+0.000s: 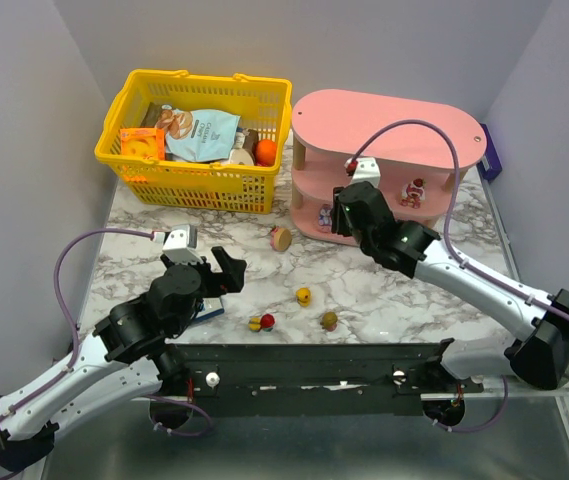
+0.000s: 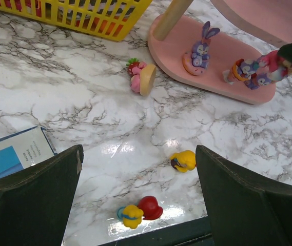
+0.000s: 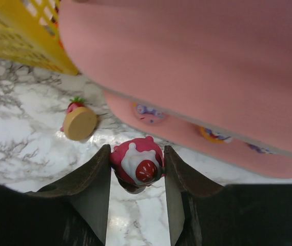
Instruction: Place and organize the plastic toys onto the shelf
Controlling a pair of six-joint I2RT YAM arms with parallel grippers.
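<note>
Placement of the strawberry-topped toy (image 3: 137,169) on the shelf (image 1: 394,125) is, as I judge it, the step in hand. The right gripper (image 3: 136,154) is clamped on this toy from both sides and holds it off the counter (image 1: 414,300), just in front of the shelf at the end nearest to the yellow basket (image 1: 194,140). To do it well, the arm should carry the toy inward under the top board with room above, lower it until its base meets a tier, and only then release. A release from height would probably let so small and round a figure roll or tip. The bottom tier (image 2: 222,54) already carries a purple rabbit figure (image 2: 201,46) and a small group of figures (image 2: 243,69), all upright, so a free place beside them, not touching, seems the tidy choice. The fingers should then withdraw straight back, so as not to knock the neighbours. The held toy is pinkish-red and rounded, with white cream-like drips and a red strawberry slice on the side toward the wrist camera; it looks hard and glossy. The left gripper (image 2: 138,151) has its fingers wide apart and holds nothing. It hangs above the counter, where a yellow toy (image 2: 183,160), a red-and-yellow pair (image 2: 139,210) and a toppled toy with a tan base (image 2: 142,78) lie, not yet on the shelf.
</note>
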